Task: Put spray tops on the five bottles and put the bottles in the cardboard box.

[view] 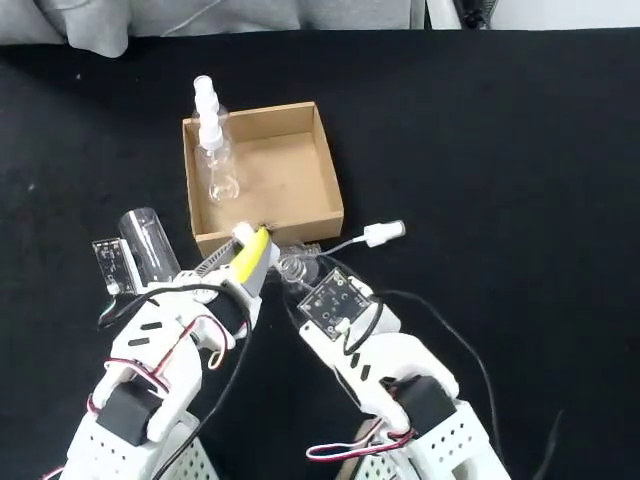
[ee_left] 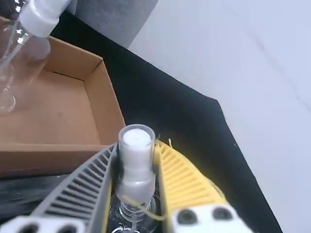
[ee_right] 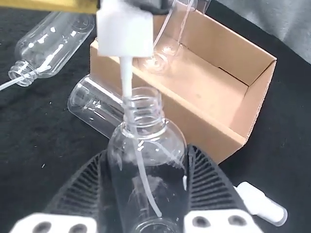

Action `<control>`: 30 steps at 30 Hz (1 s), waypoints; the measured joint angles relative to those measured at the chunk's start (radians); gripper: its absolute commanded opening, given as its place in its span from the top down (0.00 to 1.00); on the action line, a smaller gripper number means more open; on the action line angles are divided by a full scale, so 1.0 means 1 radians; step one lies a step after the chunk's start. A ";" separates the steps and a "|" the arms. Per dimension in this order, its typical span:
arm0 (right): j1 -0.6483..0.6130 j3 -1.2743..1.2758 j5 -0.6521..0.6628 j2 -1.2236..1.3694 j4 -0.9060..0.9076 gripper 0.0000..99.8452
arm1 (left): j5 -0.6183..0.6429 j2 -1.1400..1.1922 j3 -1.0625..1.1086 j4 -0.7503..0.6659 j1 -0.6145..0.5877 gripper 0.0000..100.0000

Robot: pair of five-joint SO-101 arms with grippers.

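The left end effector [ee_left: 137, 145] pinches a spray top [ee_left: 136, 167], its tube dipping into the bottle [ee_right: 146, 194] clamped by the right end effector [ee_right: 147, 158], just beside the box [view: 327, 185], which holds 2 capped bottles [view: 215, 160].

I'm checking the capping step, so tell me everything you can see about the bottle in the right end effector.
The bottle is clear plastic, round-shouldered, with an open threaded neck. The right end effector grips its body between black ribbed fingers. The white spray top, held by the left end effector, hangs just above the neck, unseated, its thin tube down inside. The bottle is beside the box's near wall.
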 measured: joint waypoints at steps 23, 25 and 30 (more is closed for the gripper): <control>0.005 0.000 -0.003 -0.002 -0.002 0.93 | 0.000 0.011 0.026 0.012 0.015 0.78; 0.005 0.000 -0.003 -0.002 -0.002 0.93 | 0.000 0.014 0.026 0.012 0.014 0.79; 0.005 0.000 -0.003 -0.002 -0.002 0.93 | 0.000 0.014 0.026 0.012 0.014 0.80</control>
